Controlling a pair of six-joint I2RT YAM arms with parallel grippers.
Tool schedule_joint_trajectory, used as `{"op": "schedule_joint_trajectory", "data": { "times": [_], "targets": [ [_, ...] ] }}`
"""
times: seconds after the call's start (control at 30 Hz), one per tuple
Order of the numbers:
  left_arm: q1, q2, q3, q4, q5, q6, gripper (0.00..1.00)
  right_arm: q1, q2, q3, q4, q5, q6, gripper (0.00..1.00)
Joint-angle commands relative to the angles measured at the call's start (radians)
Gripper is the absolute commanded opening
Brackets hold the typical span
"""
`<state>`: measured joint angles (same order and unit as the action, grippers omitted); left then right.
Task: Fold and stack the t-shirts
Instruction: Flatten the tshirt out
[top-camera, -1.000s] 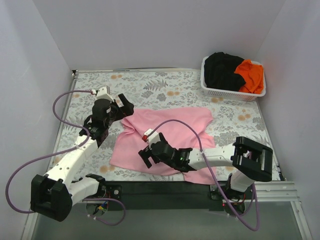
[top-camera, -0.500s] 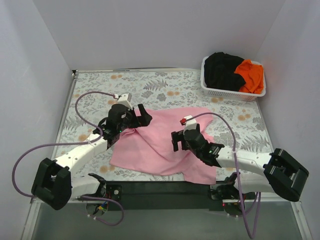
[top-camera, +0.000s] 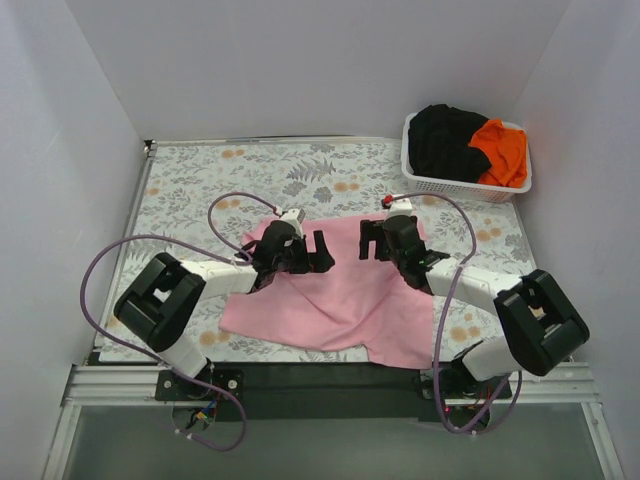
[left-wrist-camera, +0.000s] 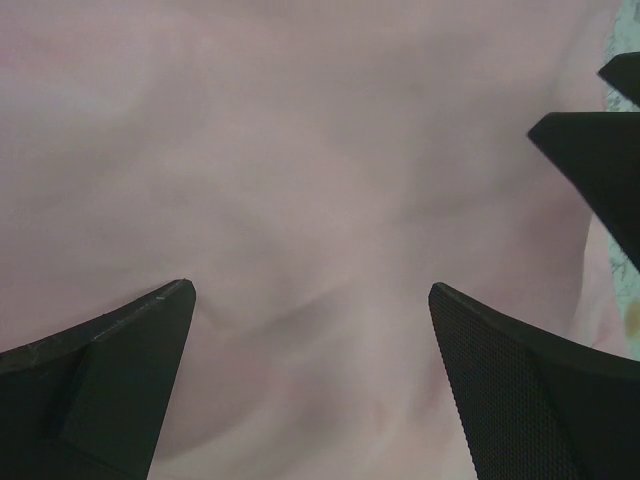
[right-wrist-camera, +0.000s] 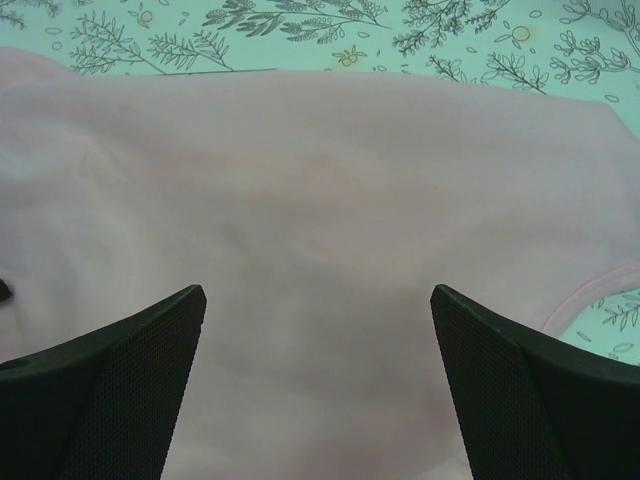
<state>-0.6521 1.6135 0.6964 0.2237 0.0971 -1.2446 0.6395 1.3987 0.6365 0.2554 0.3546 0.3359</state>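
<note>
The light pink t-shirt (top-camera: 340, 290) lies crumpled on the flowered table, filling the left wrist view (left-wrist-camera: 320, 180) and most of the right wrist view (right-wrist-camera: 320, 200). My left gripper (top-camera: 318, 252) is open over the shirt's upper left part, its fingers (left-wrist-camera: 110, 370) wide apart with cloth beneath them. My right gripper (top-camera: 368, 240) is open over the shirt's upper middle, facing the left one, its fingers (right-wrist-camera: 520, 380) spread above the cloth. Neither holds anything. The black t-shirt (top-camera: 445, 140) and the orange t-shirt (top-camera: 503, 150) lie bunched in the basket.
The white lattice basket (top-camera: 455, 185) stands at the back right corner. The flowered tablecloth (top-camera: 190, 190) shows bare to the left and behind the shirt. White walls enclose the table on three sides. Purple cables loop over both arms.
Both arms have swung to the right, the right one also farther back. The left gripper moved right onto the shirt's upper left. The right gripper moved from the front of the shirt up to its upper middle.
</note>
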Motion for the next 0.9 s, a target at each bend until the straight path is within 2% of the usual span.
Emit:
{"op": "schedule_joint_trajectory", "data": {
  "times": [0.0,0.33,0.53,0.67,0.87],
  "targets": [
    [-0.006,-0.003,0.014,0.086,-0.011,-0.015,0.98,-0.032,0.075,0.077,0.056,-0.055,-0.023,0.85],
    [-0.006,0.100,0.080,0.013,-0.085,0.019,0.98,-0.116,0.328,0.235,0.065,-0.186,-0.009,0.84],
    [0.011,0.065,0.083,-0.026,-0.160,0.040,0.98,-0.132,0.486,0.368,0.062,-0.265,-0.005,0.83],
    [0.070,0.039,0.069,-0.037,-0.165,0.053,0.98,-0.133,0.612,0.508,0.012,-0.308,-0.009,0.82],
    [0.124,0.014,0.087,-0.049,-0.195,0.103,0.98,-0.132,0.686,0.669,-0.016,-0.407,-0.027,0.82]
  ]
}}
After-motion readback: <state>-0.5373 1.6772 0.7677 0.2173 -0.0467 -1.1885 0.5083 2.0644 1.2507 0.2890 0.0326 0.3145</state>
